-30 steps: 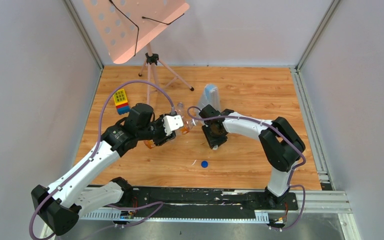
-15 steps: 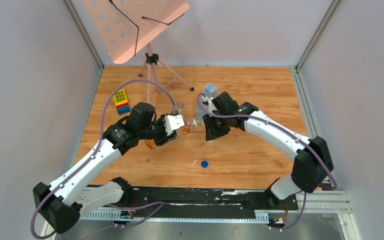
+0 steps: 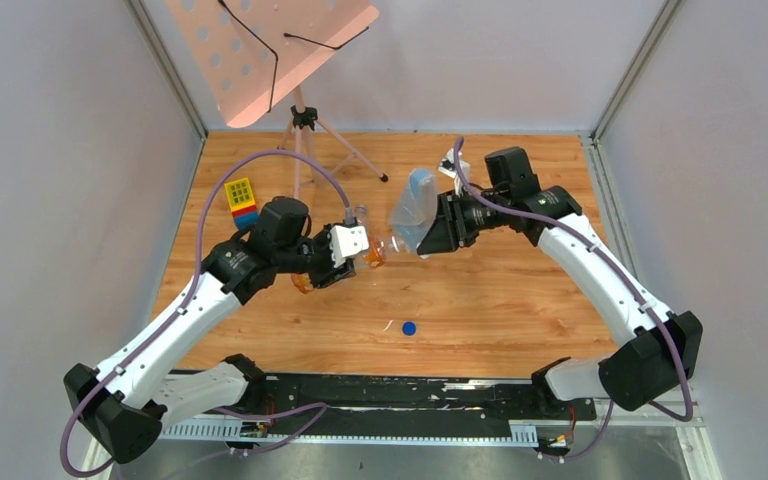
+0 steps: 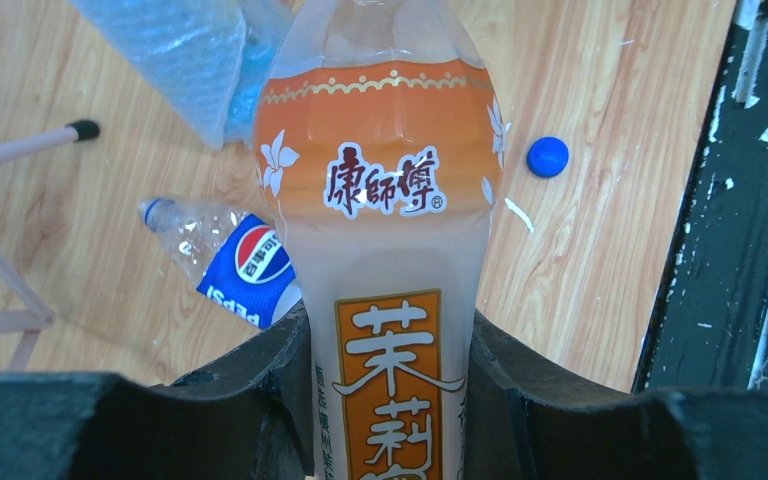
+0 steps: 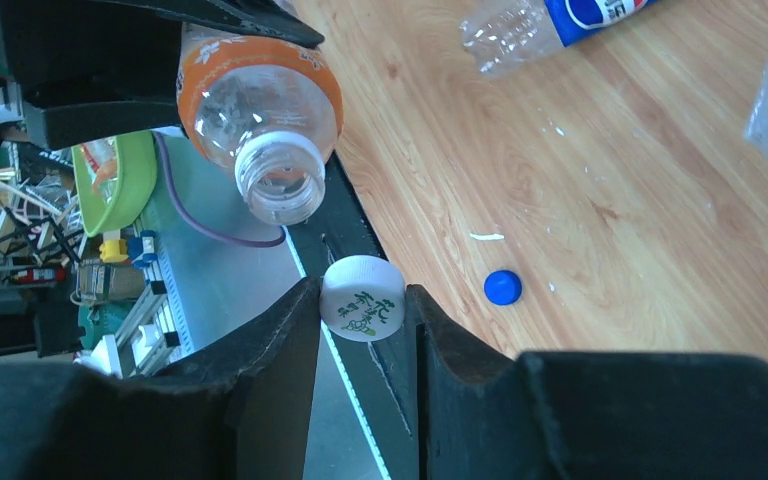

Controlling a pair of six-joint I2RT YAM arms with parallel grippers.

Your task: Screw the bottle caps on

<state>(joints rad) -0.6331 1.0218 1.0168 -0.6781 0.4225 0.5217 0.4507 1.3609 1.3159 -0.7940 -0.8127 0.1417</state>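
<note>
My left gripper [image 3: 345,247] is shut on the orange-label bottle [image 4: 385,250] and holds it tilted above the table, its open mouth [image 5: 280,182] towards the right arm. My right gripper [image 3: 423,240] is shut on the white cap [image 5: 362,299], which has a small green mark. In the right wrist view the cap sits a short way from the open mouth, not touching it. The blue cap [image 3: 409,327] lies on the wood near the front; it also shows in both wrist views [image 4: 547,157] [image 5: 502,287]. The Pepsi bottle [image 4: 245,260] lies uncapped on its side under the held bottle.
A bluish see-through bag [image 3: 415,203] stands just behind my right gripper. A pink music stand on a tripod [image 3: 305,120] is at the back left. A stack of coloured toy blocks [image 3: 243,201] is at the left. A black rail [image 3: 410,390] runs along the front edge.
My right arm has lifted from the table and turned with the white cap, which now faces the bottle's mouth. My left arm has hardly moved.
</note>
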